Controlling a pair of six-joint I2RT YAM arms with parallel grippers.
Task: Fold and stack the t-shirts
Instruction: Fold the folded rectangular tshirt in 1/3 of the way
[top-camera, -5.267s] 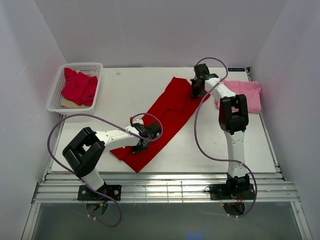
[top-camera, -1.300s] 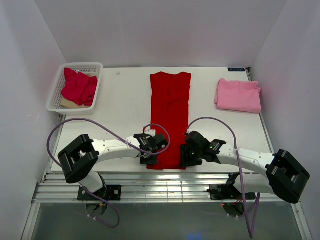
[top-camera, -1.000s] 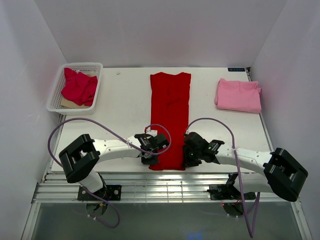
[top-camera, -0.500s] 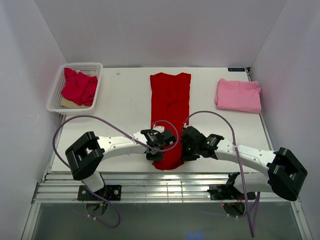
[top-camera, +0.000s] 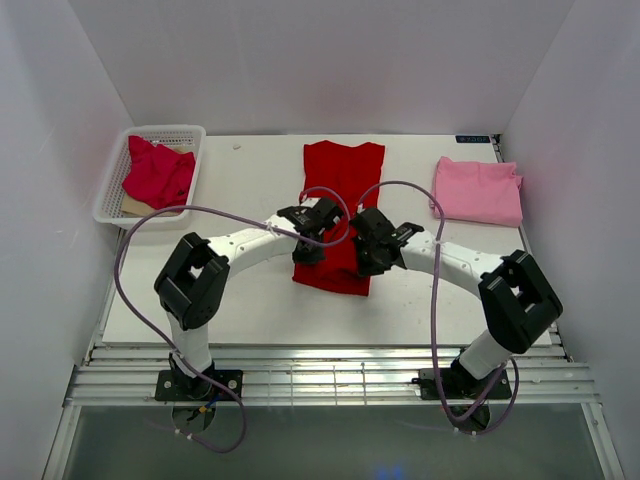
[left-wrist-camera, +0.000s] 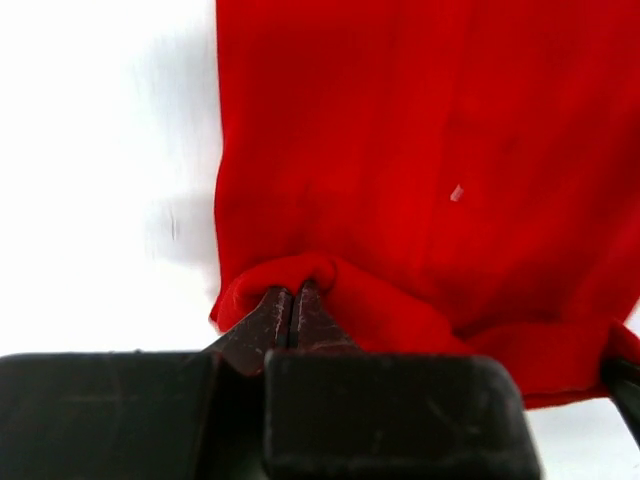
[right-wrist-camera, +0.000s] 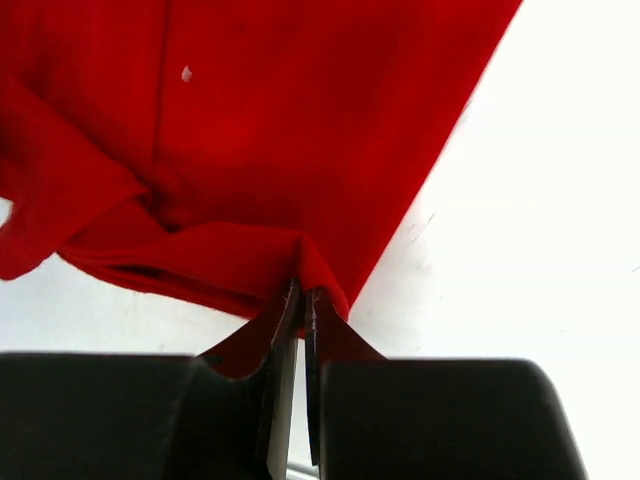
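L jaws & R jaws each clamp red shirt hem; shirt's middle hidden overhead.

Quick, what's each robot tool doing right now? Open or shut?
Left tool: closed, pinching a fold of the red t-shirt.
Right tool: closed, pinching the same shirt's other near corner.

The bright red t-shirt is soft, matt cloth, and it puckers where the dull, dark jaws of the left gripper and the right gripper pinch it. The gripper bodies look like matt black plastic. The light pink t-shirt and the crimson t-shirt are equally unglossy cloth. The basket is white plastic mesh. The worktop is smooth matt white, faintly scuffed.
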